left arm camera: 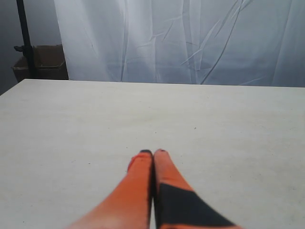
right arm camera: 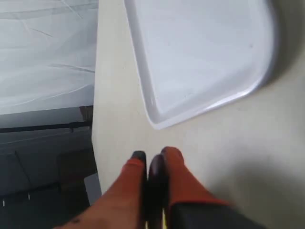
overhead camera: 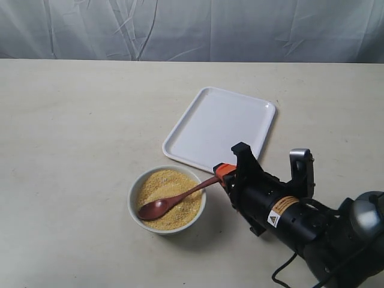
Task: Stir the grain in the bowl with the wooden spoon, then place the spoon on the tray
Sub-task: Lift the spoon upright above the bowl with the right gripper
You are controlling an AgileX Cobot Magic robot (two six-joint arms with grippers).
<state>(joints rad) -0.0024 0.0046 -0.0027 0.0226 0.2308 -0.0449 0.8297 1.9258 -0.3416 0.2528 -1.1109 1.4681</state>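
The small white bowl (overhead camera: 167,200) holds golden-yellow grain (overhead camera: 168,191). The dark reddish-brown wooden spoon (overhead camera: 177,200) lies across it, scoop resting on the grain at the bowl's near left, handle sloping up to the right. My right gripper (overhead camera: 219,174) is shut on the handle's end just right of the bowl; the dark handle tip (right arm camera: 156,167) shows between its orange fingers. The white tray (overhead camera: 221,128) lies behind the bowl, also in the right wrist view (right arm camera: 200,57). My left gripper (left arm camera: 153,153) is shut on nothing over bare table, out of the exterior view.
The table's far edge meets a grey-white curtain (overhead camera: 192,30). In the left wrist view a dark stand and a cardboard box (left arm camera: 40,67) sit beyond the table's corner. The right arm's black body (overhead camera: 288,219) fills the near right.
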